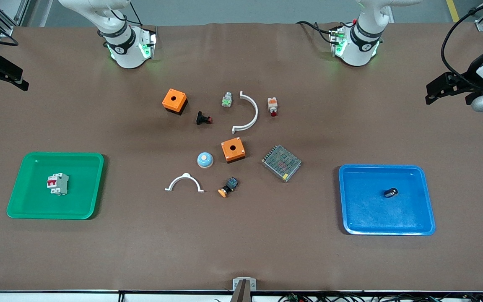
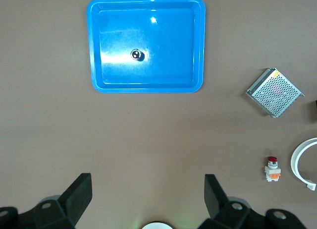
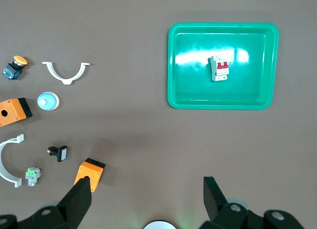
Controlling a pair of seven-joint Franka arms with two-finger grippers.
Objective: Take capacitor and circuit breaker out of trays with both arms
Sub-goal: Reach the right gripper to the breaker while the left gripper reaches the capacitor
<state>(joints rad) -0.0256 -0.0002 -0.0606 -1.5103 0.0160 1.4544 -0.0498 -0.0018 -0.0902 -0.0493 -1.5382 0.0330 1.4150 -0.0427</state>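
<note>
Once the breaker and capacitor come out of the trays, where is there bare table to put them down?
Bare brown table runs nearer the front camera than the green plastic tray, blue plastic tray and the central parts. Bare strips also lie between each tray and the parts. It is crowded mid-table, from the orange box to the white curved bracket.

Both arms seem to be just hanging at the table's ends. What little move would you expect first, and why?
Probably each arm swings in over its own tray and lowers. The circuit breaker lies in the green tray and the capacitor in the blue tray, both untouched. The right claw and left claw are open, empty and off to the sides.
</note>
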